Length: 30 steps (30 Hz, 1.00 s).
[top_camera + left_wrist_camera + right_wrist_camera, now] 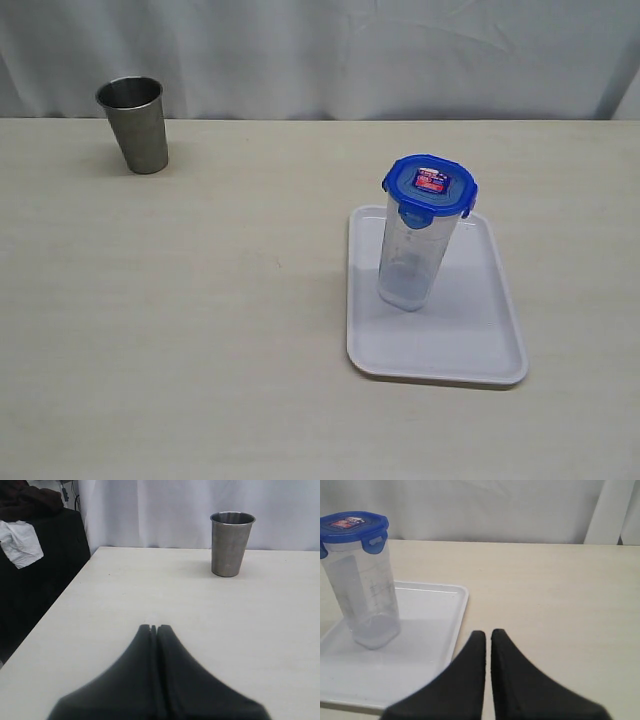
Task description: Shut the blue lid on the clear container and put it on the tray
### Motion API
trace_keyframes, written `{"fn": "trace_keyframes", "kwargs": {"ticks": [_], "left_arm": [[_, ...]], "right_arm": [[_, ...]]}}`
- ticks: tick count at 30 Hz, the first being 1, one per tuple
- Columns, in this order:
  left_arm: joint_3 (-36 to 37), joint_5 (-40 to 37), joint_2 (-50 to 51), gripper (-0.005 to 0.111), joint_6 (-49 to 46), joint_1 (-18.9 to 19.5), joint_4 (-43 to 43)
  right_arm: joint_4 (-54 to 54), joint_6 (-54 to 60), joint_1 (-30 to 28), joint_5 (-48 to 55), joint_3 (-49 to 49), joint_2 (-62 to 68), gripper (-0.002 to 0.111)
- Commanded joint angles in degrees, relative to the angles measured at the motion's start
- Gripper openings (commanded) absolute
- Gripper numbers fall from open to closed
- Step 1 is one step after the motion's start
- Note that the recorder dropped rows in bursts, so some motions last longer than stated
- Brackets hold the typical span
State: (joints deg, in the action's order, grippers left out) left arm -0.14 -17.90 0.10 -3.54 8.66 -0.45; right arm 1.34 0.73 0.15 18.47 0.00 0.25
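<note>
**Both end effectors closed and empty; lidded container stands on the tray**

My left end effector (154, 628) has its fingers pressed together with nothing between them, above bare worktop (150, 590). Well ahead of it, near the far edge, a steel cup (231, 545) stands upright with its mouth open.

My right end effector (488, 632) is narrowed to a thin slit and also holds nothing. Just ahead of its tips and off to one side lies the tray (427, 630), flat on the worktop. Farther along, the clear container (367, 600) stands upright inside the tray's rim, well apart from the fingers. The blue lid (352, 526) sits on top of it, sticker facing up, and the flaps I can see hang down against the container's rim. I cannot tell whether they are snapped shut. A white curtain (470, 505) hangs beyond the worktop's far edge.
</note>
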Motion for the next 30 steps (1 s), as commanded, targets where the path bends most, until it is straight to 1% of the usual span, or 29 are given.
{"fn": "trace_keyframes", "kwargs": {"ticks": [1,30], "left_arm": [[0.14,0.21,-0.10,0.000,0.44,0.02,-0.22],[0.14,0.21,-0.10,0.000,0.44,-0.10,-0.25]], "right_arm": [[0.57,0.36,0.16,0.41,0.00,-0.25,0.004],[0.57,-0.03,0.16,1.29,0.00,-0.25,0.004]]}}
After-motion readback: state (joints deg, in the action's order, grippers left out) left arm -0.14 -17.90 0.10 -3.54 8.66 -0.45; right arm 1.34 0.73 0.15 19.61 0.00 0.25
